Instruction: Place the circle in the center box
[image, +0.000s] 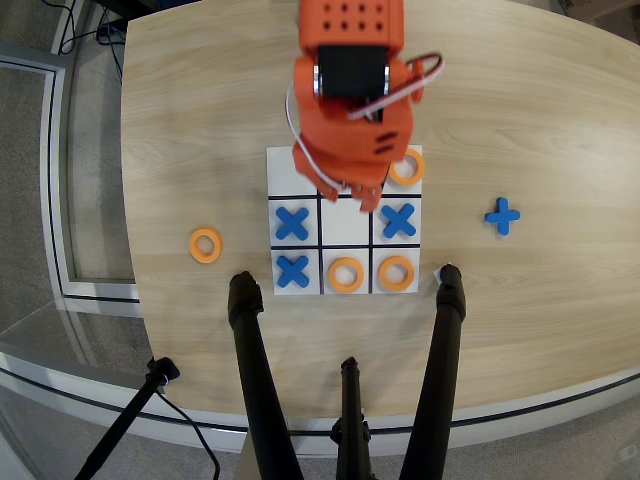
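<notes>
The white 3x3 grid board (290, 166) lies mid-table in the overhead view. Its center box (345, 230) shows bare white. One orange circle (205, 245) lies loose on the wood, left of the board. Three more orange rings sit in cells: top right (406, 167), bottom middle (346, 274), bottom right (396, 272). Blue X pieces fill the middle-left (292, 222), middle-right (398, 220) and bottom-left (292, 271) cells. My orange gripper (352, 197) hangs over the top-middle cell, at the center box's upper edge. Its jaw tips show, slightly apart, and no ring shows in them.
Another blue X (503, 215) lies on the wood right of the board. Black tripod legs (255, 380) (440, 360) reach over the table's near edge just below the board. The table edge curves along the left side.
</notes>
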